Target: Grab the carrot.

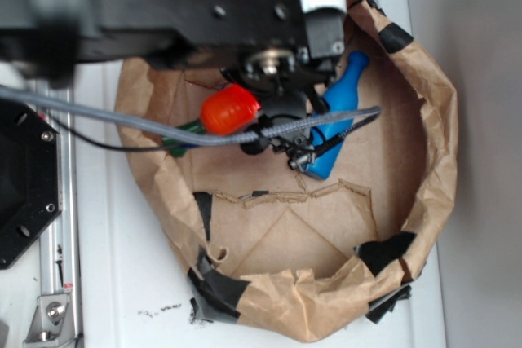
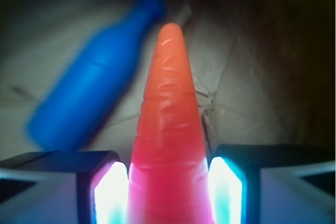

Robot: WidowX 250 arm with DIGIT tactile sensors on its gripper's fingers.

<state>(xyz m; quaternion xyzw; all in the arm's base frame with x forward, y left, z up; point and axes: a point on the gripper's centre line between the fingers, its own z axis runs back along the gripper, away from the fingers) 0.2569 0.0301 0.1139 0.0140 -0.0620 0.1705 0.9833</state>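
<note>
Two lit pads [image 2: 113,192] of the end effector [image 2: 168,192] press the carrot [image 2: 169,129] between them, its tip beside the blue bottle [image 2: 94,93] inside the paper bag [image 1: 424,120].

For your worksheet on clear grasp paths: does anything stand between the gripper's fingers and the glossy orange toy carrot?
Nothing visible does. In the wrist view the glossy orange toy carrot sits directly between the gripper fingers, its sides against both pads. The blue plastic bottle lies off to one side on the brown paper, outside the fingers.

Blue bottle [image 1: 338,112] in paper bag [image 1: 432,120]
</note>
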